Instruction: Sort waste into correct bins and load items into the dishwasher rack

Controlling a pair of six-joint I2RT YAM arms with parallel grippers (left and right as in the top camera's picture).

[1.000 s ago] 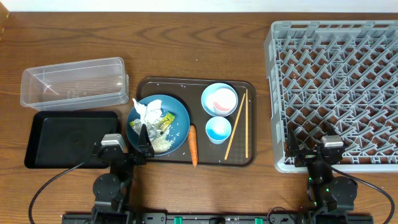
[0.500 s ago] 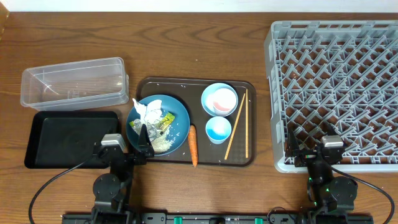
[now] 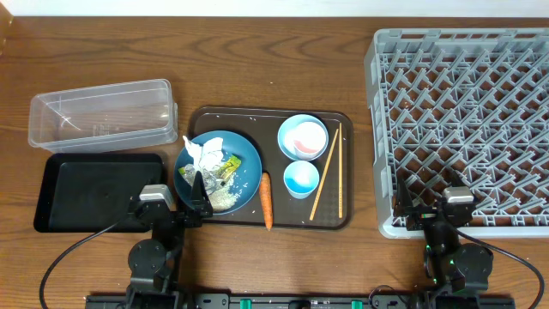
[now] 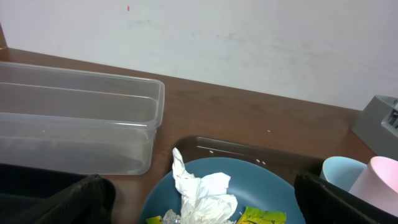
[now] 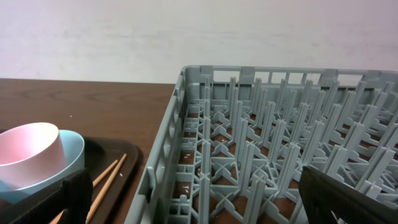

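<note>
Left end effector [image 4: 199, 205] fingers apart, blue plate [image 3: 220, 172] with crumpled paper [image 4: 202, 191] just ahead of it, right end effector [image 5: 211, 198] fingers apart, grey rack [image 5: 261, 130] directly ahead, bowls [image 5: 37, 158] off to its left

A dark brown rectangular plastic serving tray [image 3: 249, 124] with rounded corners and a raised rim lies flat on the brown wood-grain worktop [image 3: 274, 51]. The worktop shows bare on all sides of the tray. Just beyond the tray's far rim a tiny pale speck [image 3: 271, 83] sits on the wood. Farther beyond the tray, a plain white wall [image 4: 249, 37] rises from the worktop's far edge.
</note>
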